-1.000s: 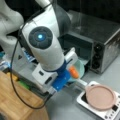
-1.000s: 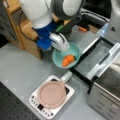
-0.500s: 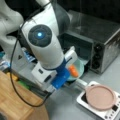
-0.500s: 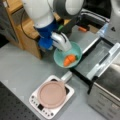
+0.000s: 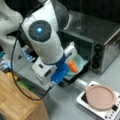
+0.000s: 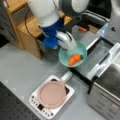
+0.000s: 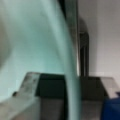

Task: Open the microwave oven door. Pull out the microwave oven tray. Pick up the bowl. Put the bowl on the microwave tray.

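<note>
Gripper: we see the gripper [image 6: 67, 43] clamped on the rim of the bowl [image 6: 75, 51], one finger inside the rim, holding it in the air.
Bowl position: in a front view it hangs over the near-left edge of the microwave oven tray [image 6: 100, 58], which is pulled out over the lowered microwave oven door [image 6: 82, 76] of the microwave oven [image 5: 100, 42].
Contents: an orange carrot-like piece [image 6: 75, 59] lies inside the bowl.
Risk, grip: we judge a one-sided rim hold could let the bowl tilt and spill that piece.
Risk, clearance: the bowl may clip the tray's edge, or perch half off it.
Nearby: the pink dish [image 6: 52, 93] on its white base sits just beside the door.
Hidden: the wrist view shows mostly the bowl's wall [image 7: 37, 45]; the arm covers the door in a front view [image 5: 45, 45].
</note>
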You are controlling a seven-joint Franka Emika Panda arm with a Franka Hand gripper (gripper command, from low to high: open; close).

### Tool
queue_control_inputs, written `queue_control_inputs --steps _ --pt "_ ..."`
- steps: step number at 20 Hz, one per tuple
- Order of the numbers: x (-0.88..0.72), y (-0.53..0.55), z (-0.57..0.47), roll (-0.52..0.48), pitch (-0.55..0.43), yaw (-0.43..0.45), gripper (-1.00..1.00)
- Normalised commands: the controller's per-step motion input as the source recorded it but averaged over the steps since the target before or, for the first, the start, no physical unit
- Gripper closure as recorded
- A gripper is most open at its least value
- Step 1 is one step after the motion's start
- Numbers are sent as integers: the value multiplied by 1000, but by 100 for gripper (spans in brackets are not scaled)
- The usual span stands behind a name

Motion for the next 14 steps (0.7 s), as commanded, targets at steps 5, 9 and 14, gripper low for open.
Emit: queue_control_inputs --steps 5,9,14 --pt "-337 232 -94 -24 -283 -185 100" --pt "-306 212 -92 -3 -286 -163 100" --pt "-360 283 -122 17 -301 -147 100"
